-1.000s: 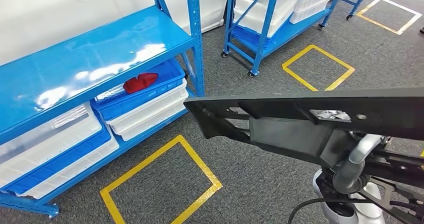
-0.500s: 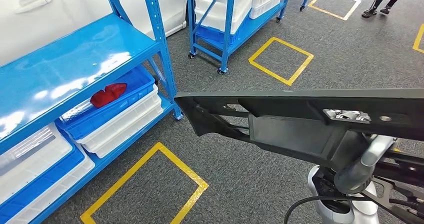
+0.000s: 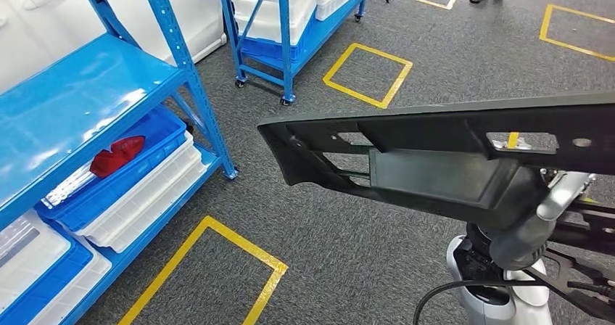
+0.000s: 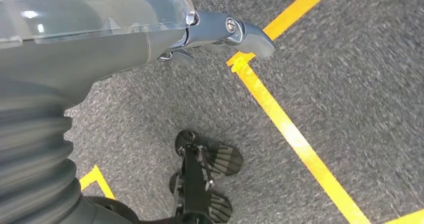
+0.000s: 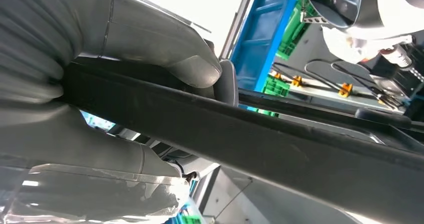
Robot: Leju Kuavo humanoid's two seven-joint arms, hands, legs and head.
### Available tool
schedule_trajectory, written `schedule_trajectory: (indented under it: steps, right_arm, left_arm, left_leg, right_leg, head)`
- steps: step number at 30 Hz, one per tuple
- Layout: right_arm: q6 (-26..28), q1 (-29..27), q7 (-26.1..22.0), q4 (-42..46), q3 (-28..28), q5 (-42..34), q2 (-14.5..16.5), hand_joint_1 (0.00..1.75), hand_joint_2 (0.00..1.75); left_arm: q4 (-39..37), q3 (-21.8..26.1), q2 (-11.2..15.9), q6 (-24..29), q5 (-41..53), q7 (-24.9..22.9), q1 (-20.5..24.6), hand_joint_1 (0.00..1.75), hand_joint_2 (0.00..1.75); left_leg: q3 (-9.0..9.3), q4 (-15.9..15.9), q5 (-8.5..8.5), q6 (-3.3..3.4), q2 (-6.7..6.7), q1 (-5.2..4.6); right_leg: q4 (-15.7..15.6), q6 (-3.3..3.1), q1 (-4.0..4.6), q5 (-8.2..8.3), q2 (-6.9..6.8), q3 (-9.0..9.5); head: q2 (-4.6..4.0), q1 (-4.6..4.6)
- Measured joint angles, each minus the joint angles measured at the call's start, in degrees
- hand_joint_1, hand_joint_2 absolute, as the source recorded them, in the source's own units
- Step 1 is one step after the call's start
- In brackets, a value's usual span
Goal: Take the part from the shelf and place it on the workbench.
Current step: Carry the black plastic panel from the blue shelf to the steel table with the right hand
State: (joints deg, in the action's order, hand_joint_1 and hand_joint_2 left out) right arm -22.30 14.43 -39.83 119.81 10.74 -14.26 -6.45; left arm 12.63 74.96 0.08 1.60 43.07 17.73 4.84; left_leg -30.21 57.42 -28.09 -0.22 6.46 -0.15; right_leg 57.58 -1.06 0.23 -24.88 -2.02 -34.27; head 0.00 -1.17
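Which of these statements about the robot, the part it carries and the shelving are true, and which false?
1. The right hand grips the long black plastic part. True.
2. The part lies on a workbench. False: it is held above the grey carpet floor.
3. A red object lies in a blue plastic bin on the blue metal shelf. True.
4. The left hand holds a white bin. False: it holds nothing and hangs over the floor.

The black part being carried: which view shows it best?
The head view: the black part spans the frame, showing its cutouts and pointed end. The right wrist view shows just an edge of it under the right robot hand thumb. The left wrist view looks at floor.
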Motion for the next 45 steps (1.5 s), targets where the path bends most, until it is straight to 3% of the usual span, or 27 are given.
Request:
schedule_trajectory:
  steps: [2,4,5,6,7,8,10,12,14,15,17,19,21,22,23,25,27,29,31,32,34,36,37,39,41,43,45]
  right_arm:
    - [0.0,0.2,0.0,-0.1,0.2,0.0,-0.1,1.75,1.75]
    - [0.0,0.3,0.0,-0.3,0.3,-0.1,-0.1,1.75,1.75]
    - [0.0,0.3,0.0,-0.4,0.4,-0.1,-0.1,1.75,1.75]
    - [0.0,0.3,0.0,-0.6,0.4,-0.2,-0.1,1.75,1.75]
    - [0.0,0.3,0.0,-0.7,0.4,-0.2,-0.1,1.75,1.75]
    - [-0.1,0.3,0.0,-0.8,0.4,-0.4,-0.1,1.75,1.75]
    - [-0.1,0.6,0.0,-1.1,0.4,-0.6,-0.2,1.75,1.75]
    - [0.2,1.0,0.0,-1.4,0.4,-0.7,-0.4,1.75,1.75]
    - [1.3,1.4,0.0,-1.6,0.6,-0.5,-0.7,1.75,1.75]
    - [2.1,1.5,0.0,-1.7,0.7,-0.4,-0.9,1.75,1.75]
    - [3.4,2.1,0.0,-1.8,0.9,-0.1,-1.3,1.75,1.75]
    - [3.9,2.6,0.1,-1.8,1.4,0.0,-1.6,1.75,1.75]
    - [4.1,2.9,0.7,-2.0,1.7,-0.3,-1.8,1.75,1.75]
    - [4.1,3.0,1.1,-2.1,1.8,-0.6,-1.9,1.75,1.75]
    - [4.2,3.3,1.4,-2.1,1.8,-0.8,-2.1,1.75,1.75]
    - [4.2,3.8,1.9,-2.2,1.9,-1.1,-2.3,1.75,1.75]
    - [4.2,4.2,2.1,-2.2,1.9,-1.2,-2.4,1.75,1.75]
    - [4.3,4.4,2.1,-2.2,2.0,-1.3,-2.5,1.75,1.75]
    - [4.7,4.4,2.1,-2.1,2.0,-1.2,-2.7,1.75,1.75]
    - [4.9,4.4,2.1,-2.1,2.0,-1.0,-2.7,1.75,1.75]
    - [5.3,4.2,2.0,-2.0,2.0,-0.8,-2.9,1.75,1.75]
    - [5.3,3.8,1.9,-1.9,2.0,-0.7,-3.0,1.75,1.75]
    - [5.2,3.7,1.8,-1.9,2.0,-0.7,-3.0,1.75,1.75]
    - [5.1,3.7,1.8,-1.9,2.0,-0.7,-3.1,1.75,1.75]
    - [4.9,3.7,1.7,-1.9,1.9,-0.7,-3.2,1.75,1.75]
    - [4.6,3.7,1.7,-1.9,1.8,-0.8,-3.5,1.75,1.75]
    - [4.0,3.4,1.6,-1.9,1.4,-0.9,-3.9,1.75,1.75]
  left_arm:
    - [0.0,0.0,0.1,0.1,0.0,-0.1,-0.1,0.00,1.75]
    - [0.0,0.1,0.3,0.2,0.1,-0.2,-0.3,0.00,1.75]
    - [0.0,0.1,0.3,0.3,0.0,-0.3,-0.5,0.00,1.75]
    - [0.0,0.2,0.4,0.4,0.0,-0.5,-0.7,0.00,1.75]
    - [0.0,0.3,0.4,0.4,0.0,-0.6,-0.7,0.00,1.75]
    - [0.0,0.4,0.4,0.4,-0.1,-0.7,-0.7,0.00,1.75]
    - [0.0,0.6,0.4,0.2,-0.3,-0.7,-0.7,0.00,1.75]
    - [0.0,0.8,0.4,-0.3,-0.4,-0.5,-0.7,0.00,1.75]
    - [0.0,0.9,0.4,-1.0,-0.2,0.0,-0.6,0.00,1.75]
    - [0.0,0.9,0.4,-1.4,-0.1,0.3,-0.4,0.00,1.75]
    - [0.0,0.8,0.3,-1.8,0.1,0.6,-0.3,0.00,1.75]
    - [0.0,0.8,0.3,-1.8,0.2,0.7,-0.4,0.00,1.75]
    - [0.0,0.8,0.3,-1.5,0.1,0.6,-0.5,0.00,1.75]
    - [0.0,0.8,0.1,-1.2,0.1,0.5,-0.5,0.00,1.75]
    - [0.0,0.8,0.0,-1.0,0.1,0.4,-0.4,0.00,1.75]
    - [0.0,0.8,-0.5,-0.7,0.1,0.3,-0.4,0.00,1.75]
    - [0.0,0.8,-0.8,-0.7,0.1,0.2,-0.4,0.00,1.75]
    - [0.0,0.8,-1.1,-0.6,0.2,0.2,-0.3,0.00,1.75]
    - [0.0,0.8,-1.3,-0.8,0.4,0.1,-0.1,0.00,1.75]
    - [0.0,0.8,-1.3,-0.8,0.6,0.0,-0.1,0.00,1.75]
    - [0.0,0.8,-1.4,-0.9,0.9,-0.2,-0.3,0.00,1.75]
    - [0.0,0.8,-1.5,-0.7,1.1,-0.4,-0.5,0.00,1.75]
    - [0.0,0.8,-1.6,-0.6,1.2,-0.5,-0.6,0.00,1.75]
    - [0.0,0.8,-1.9,-0.6,1.4,-0.7,-0.5,0.00,1.75]
    - [0.0,0.7,-2.2,-0.6,1.6,-1.1,-0.5,0.00,1.75]
    - [0.0,0.7,-2.5,-0.5,1.7,-1.4,-0.5,0.00,1.75]
    - [0.0,0.7,-2.9,-0.6,1.7,-1.5,-0.3,0.00,1.75]
  left_leg:
    - [-1.38,3.7,-2.47,-0.46,-2.58,0.23]
    - [-4.92,11.4,-6.24,-0.76,-5.40,0.43]
    - [-6.66,14.8,-7.36,-0.88,-5.88,0.45]
    - [-7.64,16.4,-7.36,-0.93,-6.03,0.46]
    - [-7.57,15.8,-6.16,-0.94,-6.13,0.51]
    - [-6.41,12.8,-3.95,-0.91,-6.45,0.62]
    - [-3.08,4.7,0.04,-0.81,-8.82,1.02]
    - [-1.44,0.8,1.11,-0.55,-10.87,1.22]
    - [-1.31,0.6,1.12,0.06,-10.30,1.06]
    - [-1.24,0.3,1.32,0.47,-9.62,1.03]
    - [-1.11,-0.2,1.68,1.23,-8.08,1.07]
    - [-1.12,-0.3,1.67,1.61,-6.46,0.81]
    - [-1.14,-0.3,1.56,1.73,-4.79,0.56]
    - [-1.12,-0.3,1.50,1.74,-4.01,0.46]
    - [-1.04,-0.3,1.43,1.72,-3.32,0.38]
    - [-0.76,-0.3,1.19,1.52,-2.13,0.14]
    - [-0.56,-0.2,0.92,1.10,-1.09,-0.11]
    - [-0.34,-0.3,0.73,0.60,0.00,-0.20]
    - [-0.37,0.5,-0.06,0.03,-0.99,0.01]
    - [-1.05,2.2,-1.18,-0.23,-2.39,0.14]
    - [-4.28,9.1,-4.72,-0.62,-5.31,0.39]
    - [-7.79,15.8,-6.94,-0.92,-5.99,0.48]
    - [-8.34,16.5,-6.36,-1.01,-6.04,0.56]
    - [-6.34,11.3,-2.27,-1.08,-6.75,0.90]
    - [-3.19,3.9,0.90,-1.06,-9.37,1.35]
    - [-2.02,1.1,1.24,-0.76,-10.85,1.41]
    - [-1.87,0.7,1.42,-0.01,-9.72,1.21]
  right_leg:
    - [-0.6,-0.59,-0.40,0.41,1.24,0.32]
    - [-0.7,-0.80,-0.42,0.50,2.59,0.29]
    - [-0.6,-0.82,-0.41,0.51,3.39,0.24]
    - [-0.6,-0.82,-0.40,0.51,4.18,0.22]
    - [-0.5,-0.79,-0.41,0.50,4.99,0.24]
    - [-0.3,-0.71,-0.43,0.45,5.79,0.28]
    - [0.2,-0.30,-0.44,0.28,7.26,0.15]
    - [0.6,0.41,-0.52,0.32,8.57,-0.36]
    - [0.5,1.29,-0.73,0.66,9.86,-0.84]
    - [0.6,1.63,-0.75,0.58,9.61,-1.06]
    - [3.6,2.08,-0.62,-1.26,6.83,-2.54]
    - [10.8,2.36,-0.63,-4.94,3.51,-5.95]
    - [16.8,2.57,-0.81,-6.90,2.54,-8.75]
    - [16.9,2.55,-0.87,-6.36,2.34,-8.68]
    - [14.5,2.44,-0.88,-4.87,2.01,-7.34]
    - [5.9,1.84,-0.45,-1.57,-0.22,-2.66]
    - [0.8,1.11,0.22,-0.35,-1.89,-0.04]
    - [0.2,0.60,0.50,-0.36,-1.05,-0.06]
    - [-0.3,0.05,0.18,-0.05,0.18,0.19]
    - [-0.6,-0.24,-0.02,0.12,0.76,0.36]
    - [-0.8,-0.63,-0.20,0.26,2.02,0.50]
    - [-0.7,-0.72,-0.19,0.25,3.55,0.46]
    - [-0.6,-0.69,-0.21,0.24,4.38,0.46]
    - [-0.2,-0.48,-0.32,0.10,6.06,0.51]
    - [0.4,0.01,-0.38,-0.15,7.54,0.28]
    - [0.7,0.76,-0.53,-0.10,8.85,-0.34]
    - [0.7,1.57,-0.81,0.14,9.75,-0.78]
  head:
    - [0.00,0.10]
    - [0.00,0.25]
    - [0.00,0.31]
    - [0.00,0.32]
    - [0.00,0.32]
    - [0.00,0.32]
    - [0.00,0.30]
    - [0.00,0.32]
    - [0.00,0.39]
    - [0.00,0.41]
    - [0.00,0.10]
    - [0.00,-0.20]
    - [0.00,-0.21]
    - [0.00,-0.22]
    - [0.00,-0.22]
    - [0.00,-0.21]
    - [0.00,-0.18]
    - [0.00,-0.17]
    - [0.00,-0.15]
    - [0.00,-0.12]
    - [0.00,-0.03]
    - [0.00,0.03]
    - [0.00,0.02]
    - [0.00,0.02]
    - [0.00,0.04]
    - [0.00,0.09]
    - [0.00,0.11]
